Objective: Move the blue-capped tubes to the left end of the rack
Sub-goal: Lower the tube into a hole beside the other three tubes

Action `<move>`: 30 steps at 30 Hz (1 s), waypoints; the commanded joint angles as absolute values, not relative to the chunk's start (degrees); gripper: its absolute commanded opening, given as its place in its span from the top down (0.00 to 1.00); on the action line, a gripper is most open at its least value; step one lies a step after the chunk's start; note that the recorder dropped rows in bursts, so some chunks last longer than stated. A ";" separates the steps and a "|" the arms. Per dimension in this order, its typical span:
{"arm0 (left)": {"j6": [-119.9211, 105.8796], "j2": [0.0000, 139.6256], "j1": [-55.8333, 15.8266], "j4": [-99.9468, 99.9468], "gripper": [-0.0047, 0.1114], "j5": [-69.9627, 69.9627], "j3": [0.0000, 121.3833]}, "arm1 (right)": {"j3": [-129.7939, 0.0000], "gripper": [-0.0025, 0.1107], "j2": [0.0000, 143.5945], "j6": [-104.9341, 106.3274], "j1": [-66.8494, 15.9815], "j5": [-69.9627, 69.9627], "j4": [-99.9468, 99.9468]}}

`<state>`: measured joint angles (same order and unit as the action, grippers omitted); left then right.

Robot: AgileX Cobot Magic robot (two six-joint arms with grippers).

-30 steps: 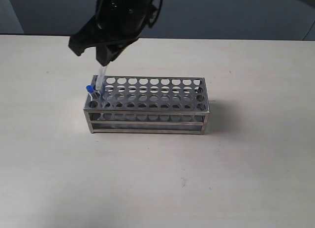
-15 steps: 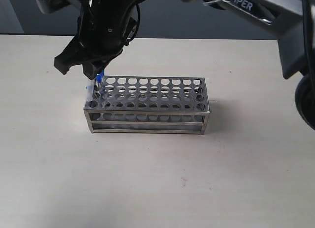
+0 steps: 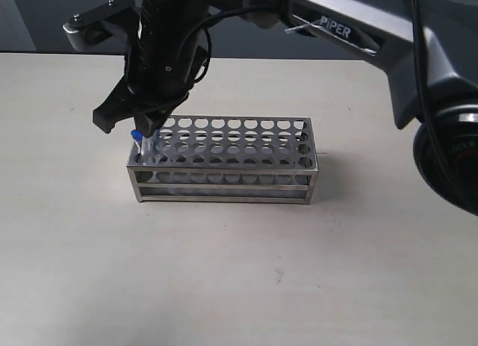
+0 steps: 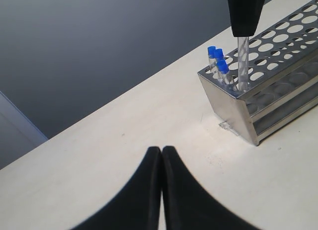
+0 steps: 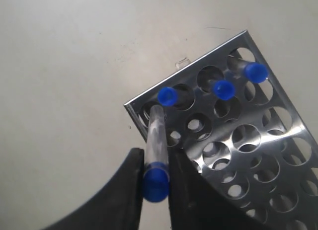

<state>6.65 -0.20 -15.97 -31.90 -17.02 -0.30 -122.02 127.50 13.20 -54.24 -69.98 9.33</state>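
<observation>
The grey metal rack (image 3: 224,161) stands mid-table. My right gripper (image 3: 146,126) reaches across to its left end and is shut on a blue-capped tube (image 5: 157,135). The fingers (image 5: 130,183) pinch it at the blue cap (image 5: 156,183). The clear tube (image 4: 243,58) hangs upright with its lower end just above the corner hole of the rack (image 4: 278,98). Three more blue-capped tubes (image 5: 168,96) (image 5: 223,89) (image 5: 256,72) stand along the same end row. My left gripper (image 4: 161,149) is shut and empty, low over the table some way off that end of the rack.
Most holes of the rack's top plate (image 5: 258,155) hold nothing. The pale tabletop (image 3: 239,271) runs out round the rack. A dark wall (image 4: 99,51) lies behind the table's far edge.
My right gripper has come down over the rack's left end with the tube, whose lower end is now just above the corner hole. More of the right arm shows.
</observation>
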 commanded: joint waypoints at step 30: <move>6.93 0.00 -16.18 -31.78 0.95 -16.71 0.00 | -122.53 0.99 130.57 25.81 -54.40 -64.18 27.23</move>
